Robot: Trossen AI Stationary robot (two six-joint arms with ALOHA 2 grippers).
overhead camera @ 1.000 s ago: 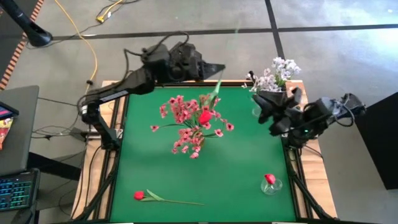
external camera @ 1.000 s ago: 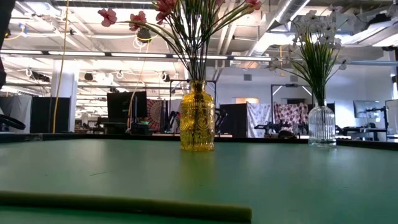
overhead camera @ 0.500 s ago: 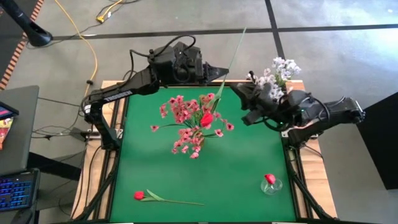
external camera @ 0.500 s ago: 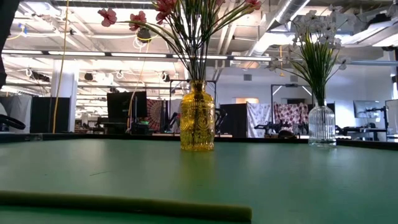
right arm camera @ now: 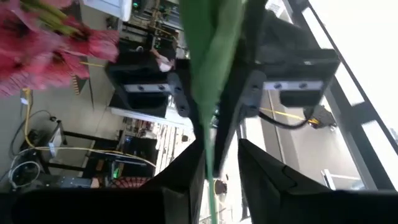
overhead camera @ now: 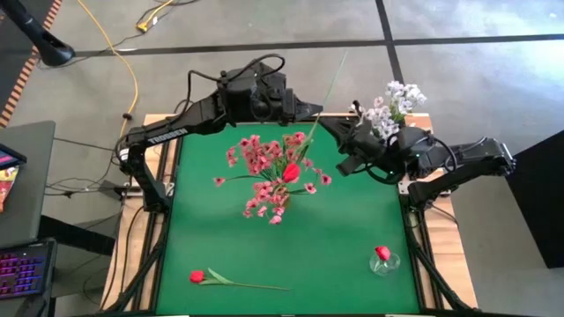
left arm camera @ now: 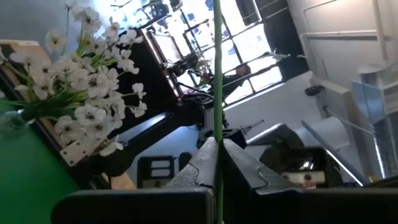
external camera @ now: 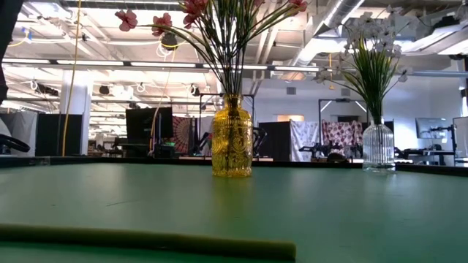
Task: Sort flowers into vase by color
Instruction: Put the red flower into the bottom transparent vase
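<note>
Grippers meet above the table's far edge, over the yellow vase (external camera: 232, 139) of pink flowers (overhead camera: 264, 172). I see my left gripper (overhead camera: 310, 109) clenched on a red tulip's stem (left arm camera: 217, 93), bud (overhead camera: 290, 167) hanging down. My right gripper (overhead camera: 328, 128) reaches in, fingers (right arm camera: 186, 174) parted around the stem's leaf (right arm camera: 211, 56), not yet clamped.

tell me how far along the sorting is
Done: pink flowers in the yellow vase, white flowers in the clear vase, one red bud in the small glass. In hand: the left gripper, jaws shut, holds a red flower by its stem; the right gripper is at that stem. Left: a second red flower lying on the mat.
</note>
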